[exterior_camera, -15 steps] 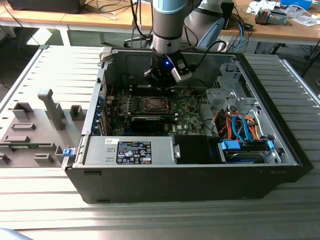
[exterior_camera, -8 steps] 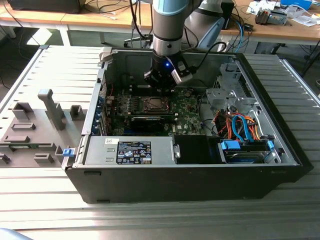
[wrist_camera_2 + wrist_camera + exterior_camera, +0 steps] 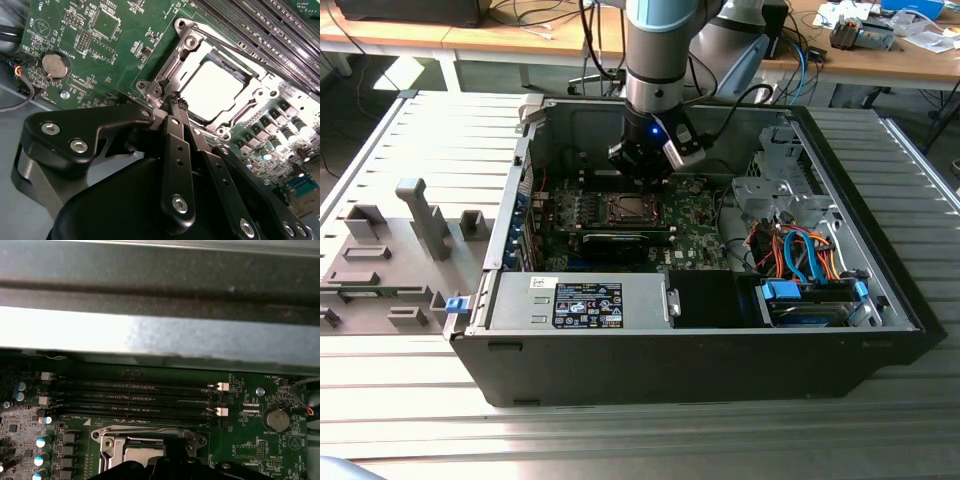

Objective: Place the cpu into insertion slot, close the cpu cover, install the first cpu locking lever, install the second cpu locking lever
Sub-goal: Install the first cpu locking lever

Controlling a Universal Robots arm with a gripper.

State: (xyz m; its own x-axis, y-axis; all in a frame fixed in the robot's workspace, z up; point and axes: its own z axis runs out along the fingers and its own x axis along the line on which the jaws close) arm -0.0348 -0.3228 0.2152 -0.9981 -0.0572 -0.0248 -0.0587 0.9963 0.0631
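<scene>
Inside the open computer case my gripper hangs low over the green board, just behind the insertion slot. In the second wrist view the gripper is shut, its thin black fingertips pressed together at one corner of the socket. The cpu lies flat in the socket, and its pale metal top shows through the window of the cpu cover, which lies down over it. A thin locking lever runs along one socket edge. The first wrist view shows the socket frame.
A long black expansion card lies in front of the socket and memory slots behind it, under the case wall. A coin battery sits nearby. Power supply, drive cage with cables and grey fixtures surround the board.
</scene>
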